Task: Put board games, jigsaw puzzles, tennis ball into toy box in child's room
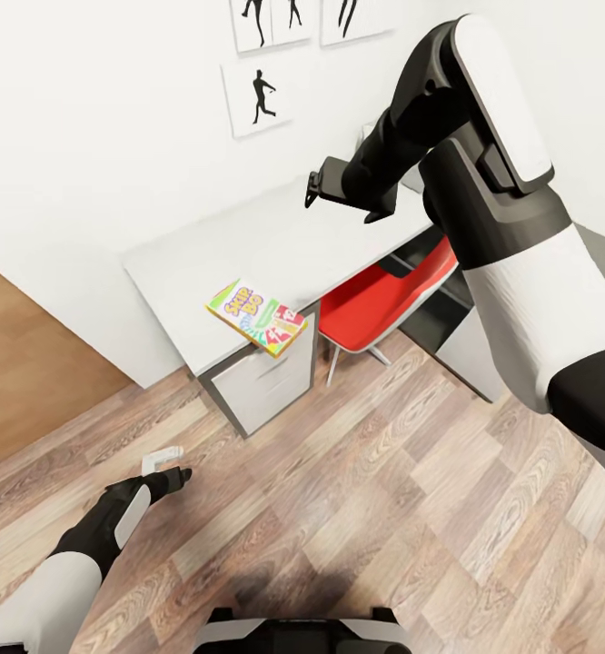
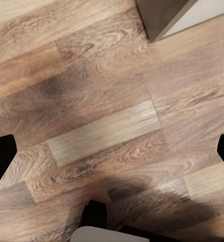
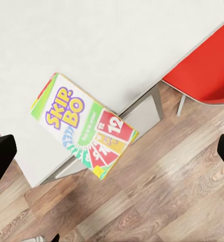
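Observation:
One board game (image 1: 257,317), a flat box printed "Skip-Bo" in yellow, green and red, lies on the pale grey table (image 1: 248,241) with one whole end past the front edge. In the right wrist view the board game (image 3: 84,126) lies below my open right gripper (image 3: 112,154), with nothing between the fingers. In the head view my right gripper (image 1: 314,189) hangs above the table, behind and to the right of the box. My left gripper (image 1: 170,467) is low over the wood floor (image 2: 102,101), open and empty. The toy box, jigsaw puzzles, tennis ball and bed are out of view.
A red chair (image 1: 375,300) stands tucked under the table to the right of the box. Below the table's front corner is a grey drawer unit (image 1: 262,381). White walls with framed silhouette pictures (image 1: 259,95) rise behind the table. Wood-plank floor spreads in front.

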